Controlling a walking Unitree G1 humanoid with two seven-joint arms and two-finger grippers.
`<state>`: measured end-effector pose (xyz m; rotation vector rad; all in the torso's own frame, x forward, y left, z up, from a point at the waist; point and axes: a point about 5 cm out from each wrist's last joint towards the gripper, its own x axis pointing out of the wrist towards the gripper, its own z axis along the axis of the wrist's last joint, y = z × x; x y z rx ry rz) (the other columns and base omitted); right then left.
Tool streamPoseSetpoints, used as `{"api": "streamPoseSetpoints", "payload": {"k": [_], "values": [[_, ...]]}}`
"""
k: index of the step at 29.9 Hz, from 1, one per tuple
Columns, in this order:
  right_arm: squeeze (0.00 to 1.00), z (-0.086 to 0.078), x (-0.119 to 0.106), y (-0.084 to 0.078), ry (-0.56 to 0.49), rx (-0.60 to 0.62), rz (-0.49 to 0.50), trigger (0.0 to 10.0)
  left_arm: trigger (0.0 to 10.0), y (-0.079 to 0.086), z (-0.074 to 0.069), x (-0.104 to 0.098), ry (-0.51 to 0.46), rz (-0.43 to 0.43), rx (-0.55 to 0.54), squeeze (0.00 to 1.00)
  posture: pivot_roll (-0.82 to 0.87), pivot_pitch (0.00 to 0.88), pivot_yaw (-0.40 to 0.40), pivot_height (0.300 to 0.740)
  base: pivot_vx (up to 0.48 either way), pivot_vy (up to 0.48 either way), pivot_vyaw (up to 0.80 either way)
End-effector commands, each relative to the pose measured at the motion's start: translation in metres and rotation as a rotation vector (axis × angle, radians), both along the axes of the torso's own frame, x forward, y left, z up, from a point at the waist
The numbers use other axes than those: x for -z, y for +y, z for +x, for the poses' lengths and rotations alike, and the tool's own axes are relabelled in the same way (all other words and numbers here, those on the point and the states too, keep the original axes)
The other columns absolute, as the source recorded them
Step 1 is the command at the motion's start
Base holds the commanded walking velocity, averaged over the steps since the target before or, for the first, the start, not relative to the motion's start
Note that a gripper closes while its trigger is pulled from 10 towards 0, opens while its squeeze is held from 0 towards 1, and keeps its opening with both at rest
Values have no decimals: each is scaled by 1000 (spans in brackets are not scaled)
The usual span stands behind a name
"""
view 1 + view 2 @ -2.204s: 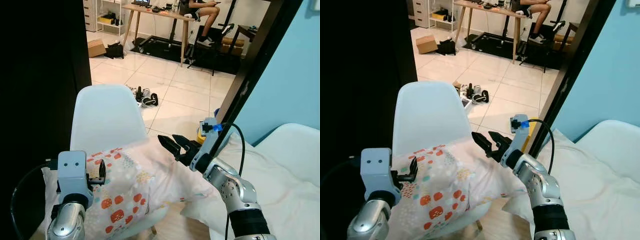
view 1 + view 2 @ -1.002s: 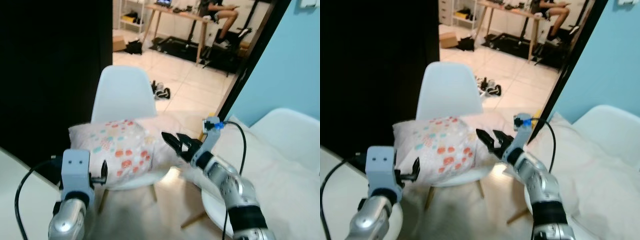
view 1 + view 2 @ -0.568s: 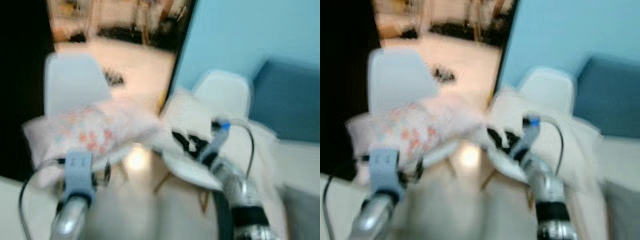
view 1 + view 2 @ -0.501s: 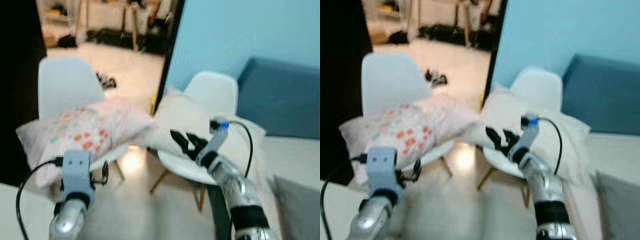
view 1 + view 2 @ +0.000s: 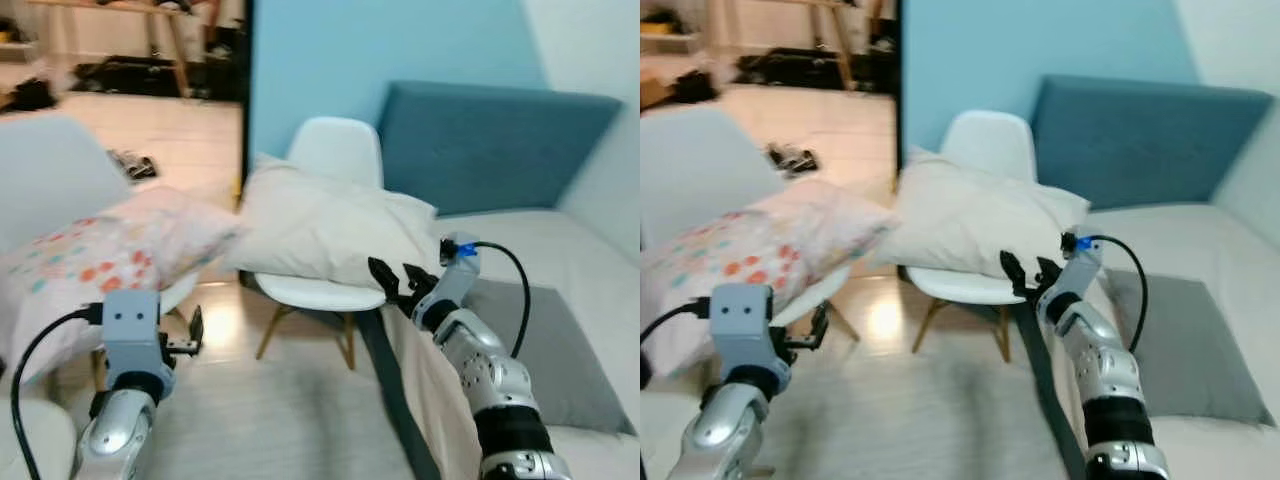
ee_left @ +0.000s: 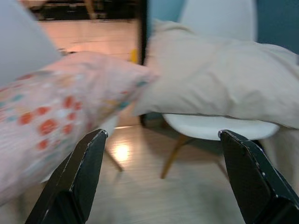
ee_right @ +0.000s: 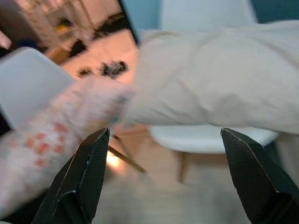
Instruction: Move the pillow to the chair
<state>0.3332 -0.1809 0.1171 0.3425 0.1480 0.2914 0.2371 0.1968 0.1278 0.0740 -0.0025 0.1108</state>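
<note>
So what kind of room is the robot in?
Probably a bedroom in a home. There is a bed with a blue headboard, two white chairs with pillows on them, a cream pillow and a spotted pillow, and a doorway to a tiled room.

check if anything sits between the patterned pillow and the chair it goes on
Nothing does: the patterned pillow already lies on the left white chair. Both the left gripper and right gripper hang open, holding nothing.
</note>
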Motion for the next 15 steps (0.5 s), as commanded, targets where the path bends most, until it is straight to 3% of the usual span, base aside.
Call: {"api": "streamPoseSetpoints", "payload": {"k": [1,5,6,9,15], "values": [[0,-20,14,-19,20,2,-128,10000,10000,5,2,5,19,48,-3,0,-5,0,-120,740,0,0,-700],[0,-48,25,-23,46,-9,-188,10000,10000,9,1,5,20,63,-6,0,-17,0,-113,740,0,0,-700],[0,-48,25,-23,46,-9,-188,10000,10000,9,1,5,20,63,-6,0,-17,0,-113,740,0,0,-700],[0,-76,22,-10,35,-15,-203,10000,10000,6,0,4,13,110,10,0,-29,0,-102,740,0,0,-700],[0,-71,16,-7,-16,10,-247,10000,10000,5,3,3,6,123,16,0,-41,0,-93,740,0,0,-703]]}}
